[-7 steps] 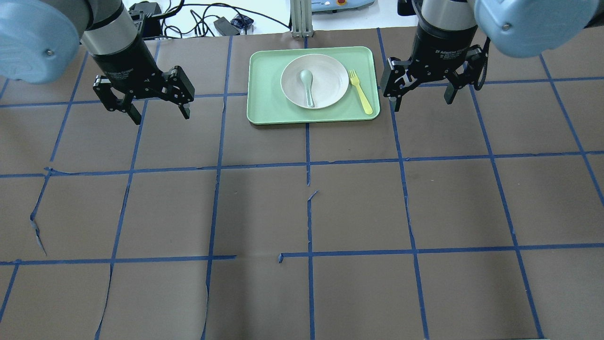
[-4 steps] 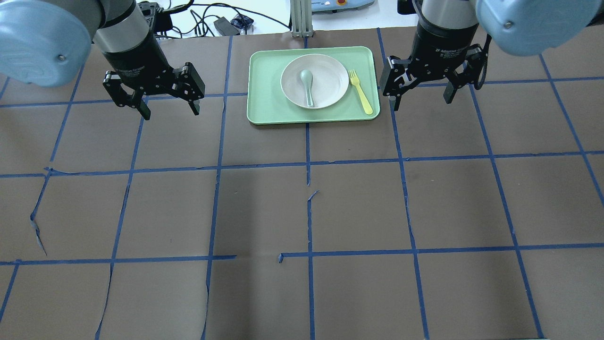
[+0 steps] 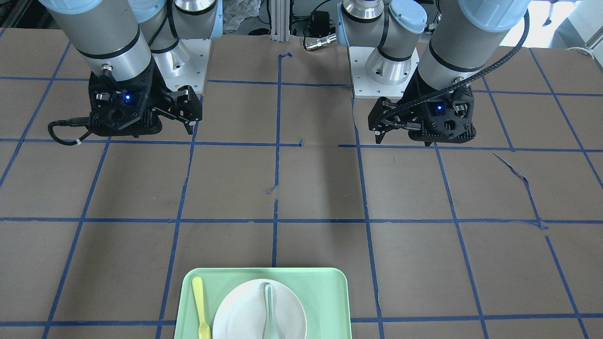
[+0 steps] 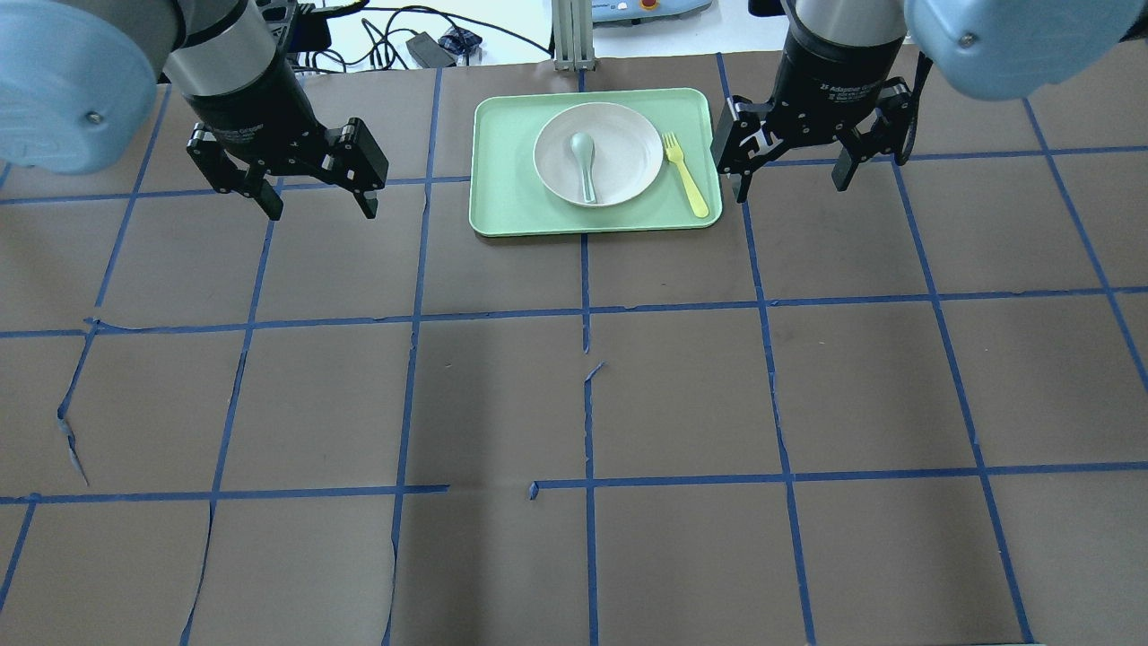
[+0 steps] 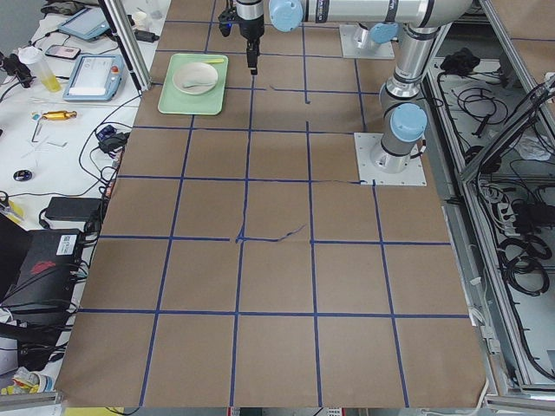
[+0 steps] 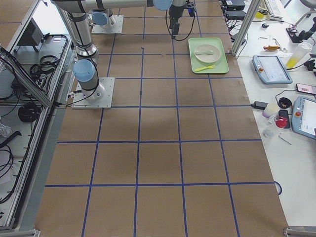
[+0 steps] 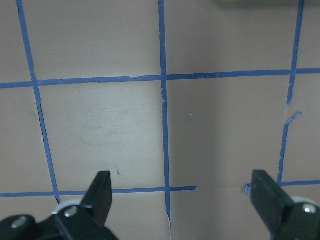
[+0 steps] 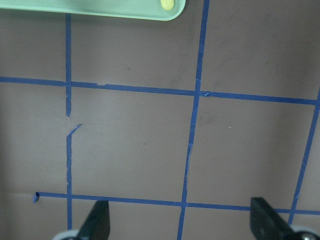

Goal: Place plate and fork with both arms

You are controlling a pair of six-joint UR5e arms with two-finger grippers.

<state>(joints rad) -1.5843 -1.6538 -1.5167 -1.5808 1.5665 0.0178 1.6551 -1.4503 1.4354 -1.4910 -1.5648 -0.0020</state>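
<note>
At the upper left of the overhead view the left arm (image 4: 229, 72) comes in, and the left gripper (image 4: 321, 208) hangs over the brown table (image 4: 682, 395). Its two black fingers are spread wide with nothing between them. The left wrist view agrees: a finger stands at each lower corner, with only bare paper and blue tape lines (image 4: 413, 314) between them.

The mint-green tray (image 4: 502, 179) sits at the upper centre of the overhead view, flat on the table near its far edge. The off-white plate (image 4: 628, 148) rests on the tray, a little right of the tray's middle. A pale grey-green spoon (image 4: 585, 163) lies in the plate, bowl toward the top of the frame. The yellow fork (image 4: 685, 175) lies on the tray just beside the plate's right rim. Its tines point toward the top of the frame and its handle slants down toward the tray's lower right corner. Whether the tines touch the rim cannot be told.

The right arm (image 4: 843, 45) enters at the upper right. The right gripper (image 4: 789, 190) is also spread wide and empty. In the overhead view its nearer finger appears close beside the tray's right edge. The front-facing view, though, shows both grippers in the upper part of the frame, well apart from the tray at the bottom edge. In the right wrist view the tray's corner and the fork's handle end sit at the top edge.
</note>
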